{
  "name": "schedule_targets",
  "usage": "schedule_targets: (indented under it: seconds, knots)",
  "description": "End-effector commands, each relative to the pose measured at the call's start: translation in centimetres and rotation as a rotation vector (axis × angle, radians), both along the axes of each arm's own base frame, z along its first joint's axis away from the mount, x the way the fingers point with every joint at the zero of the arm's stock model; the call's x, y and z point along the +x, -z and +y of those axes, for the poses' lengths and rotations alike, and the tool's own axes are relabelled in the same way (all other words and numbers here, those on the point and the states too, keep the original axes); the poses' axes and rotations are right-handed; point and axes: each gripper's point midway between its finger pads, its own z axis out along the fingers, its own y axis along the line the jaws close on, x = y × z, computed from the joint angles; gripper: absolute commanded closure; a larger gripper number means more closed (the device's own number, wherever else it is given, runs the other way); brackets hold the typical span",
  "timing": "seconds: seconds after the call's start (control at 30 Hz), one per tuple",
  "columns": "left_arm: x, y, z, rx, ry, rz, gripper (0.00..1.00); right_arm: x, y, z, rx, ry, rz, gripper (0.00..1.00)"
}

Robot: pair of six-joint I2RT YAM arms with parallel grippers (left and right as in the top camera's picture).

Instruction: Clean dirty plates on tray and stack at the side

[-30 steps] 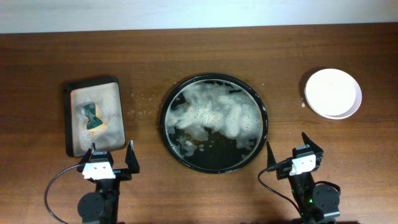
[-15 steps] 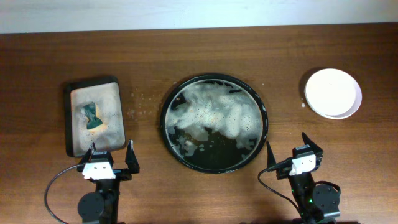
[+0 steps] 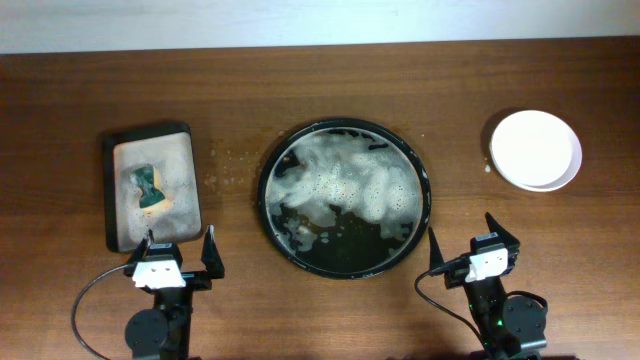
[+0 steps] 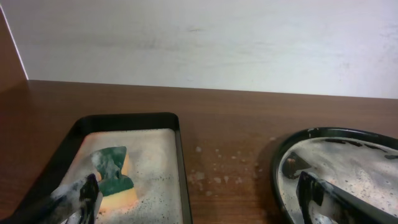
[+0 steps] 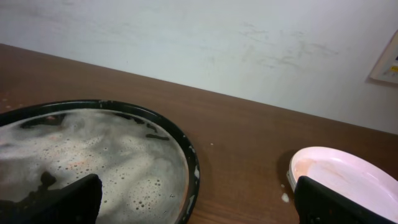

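Your overhead camera looks straight down on the whole table [image 3: 320, 85]. Both wrist cameras sit low, facing the wall [image 4: 205, 43], sharing the tray [image 4: 329, 131].

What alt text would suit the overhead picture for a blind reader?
A foam-filled black tray sits centred, a white plate at its right, a sponge in a small tray at its left. The left gripper and right gripper sit open in front.

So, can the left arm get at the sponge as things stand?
Probably yes: the sponge lies uncovered in the small tray, just ahead of the open left gripper, with nothing between them.
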Motion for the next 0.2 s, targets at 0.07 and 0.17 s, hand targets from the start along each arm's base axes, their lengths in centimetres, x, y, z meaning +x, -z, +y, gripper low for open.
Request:
schedule_targets:
  seconds: [0.07, 0.17]
  knots:
    - [-0.03, 0.15, 0.03, -0.009, -0.004, 0.004, 0.00, 0.05, 0.26, -0.28, 0.003, 0.014, 0.002, 0.01]
    - [-0.03, 0.15, 0.03, -0.009, -0.004, 0.004, 0.01, 0.05, 0.26, -0.28, 0.003, 0.014, 0.002, 0.01]
